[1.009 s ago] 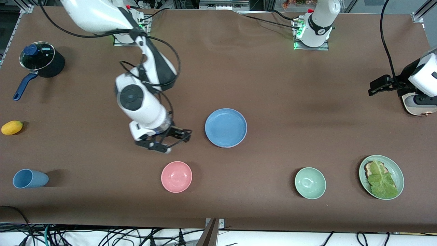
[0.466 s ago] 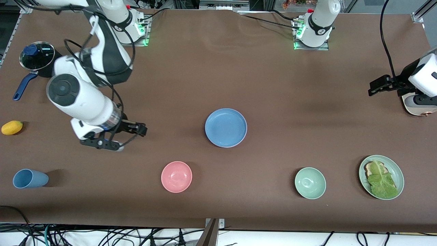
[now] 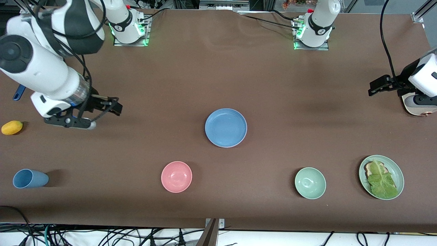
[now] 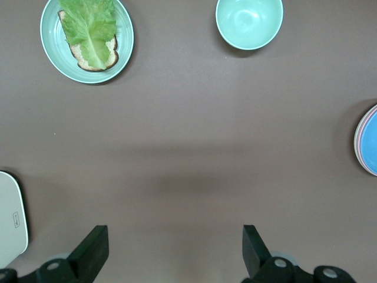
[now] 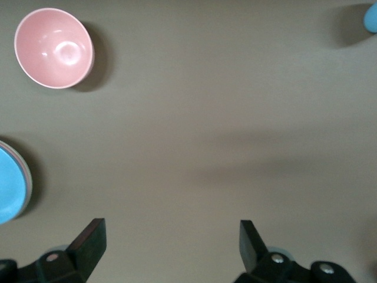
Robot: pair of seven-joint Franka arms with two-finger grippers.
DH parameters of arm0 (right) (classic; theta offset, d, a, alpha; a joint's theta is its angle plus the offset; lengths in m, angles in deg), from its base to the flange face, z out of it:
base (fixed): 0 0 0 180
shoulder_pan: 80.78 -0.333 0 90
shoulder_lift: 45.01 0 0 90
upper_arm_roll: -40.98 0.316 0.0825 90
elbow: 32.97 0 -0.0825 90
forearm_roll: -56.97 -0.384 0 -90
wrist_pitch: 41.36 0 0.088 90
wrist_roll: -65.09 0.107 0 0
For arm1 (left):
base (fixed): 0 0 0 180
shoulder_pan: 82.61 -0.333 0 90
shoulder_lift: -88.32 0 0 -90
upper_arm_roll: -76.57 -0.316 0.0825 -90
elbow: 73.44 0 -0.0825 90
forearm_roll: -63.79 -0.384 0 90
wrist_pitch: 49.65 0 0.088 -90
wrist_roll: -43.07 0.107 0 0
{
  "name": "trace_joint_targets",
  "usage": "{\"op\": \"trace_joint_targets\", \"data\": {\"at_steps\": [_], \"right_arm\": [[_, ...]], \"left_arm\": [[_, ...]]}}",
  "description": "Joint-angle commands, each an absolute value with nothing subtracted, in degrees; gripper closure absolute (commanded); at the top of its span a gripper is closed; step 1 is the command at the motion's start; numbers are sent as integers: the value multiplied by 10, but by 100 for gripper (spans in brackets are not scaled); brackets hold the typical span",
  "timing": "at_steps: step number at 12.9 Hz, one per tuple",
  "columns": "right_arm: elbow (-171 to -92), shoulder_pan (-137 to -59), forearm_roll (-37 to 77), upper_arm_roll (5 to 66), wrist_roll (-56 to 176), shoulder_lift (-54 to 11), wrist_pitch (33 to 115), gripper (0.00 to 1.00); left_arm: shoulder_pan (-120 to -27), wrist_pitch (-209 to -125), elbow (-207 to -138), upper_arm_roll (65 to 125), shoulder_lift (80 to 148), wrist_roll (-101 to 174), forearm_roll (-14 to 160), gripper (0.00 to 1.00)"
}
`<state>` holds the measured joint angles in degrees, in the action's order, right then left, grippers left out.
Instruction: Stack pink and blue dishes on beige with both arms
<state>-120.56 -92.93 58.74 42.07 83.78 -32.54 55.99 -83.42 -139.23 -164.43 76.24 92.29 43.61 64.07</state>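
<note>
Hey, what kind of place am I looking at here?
Probably a robotics lab set up like a mock kitchen: arm bases bolted to a brown table, loose cables along its edge, and dishes such as a blue plate laid out.

Blue plate [image 3: 225,127] covers whatever lies under it, only a thin pink edge [image 4: 357,140] peeking out in the left wrist view, no beige visible; pot handle [image 3: 19,92] mostly hidden under the right arm; blue cup [image 5: 371,17] clipped by the right wrist frame.
</note>
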Motion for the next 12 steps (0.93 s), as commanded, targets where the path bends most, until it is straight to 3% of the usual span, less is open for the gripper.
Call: {"op": "trace_joint_targets", "data": {"at_steps": [1, 12], "right_arm": [[-1267, -932, 575, 399, 793, -394, 543, 0], [-1247, -931, 573, 384, 745, -426, 487, 0]], "left_arm": [[-834, -1380, -1633, 762, 925, 450, 637, 0], [-834, -1380, -1633, 762, 925, 451, 637, 0]]}}
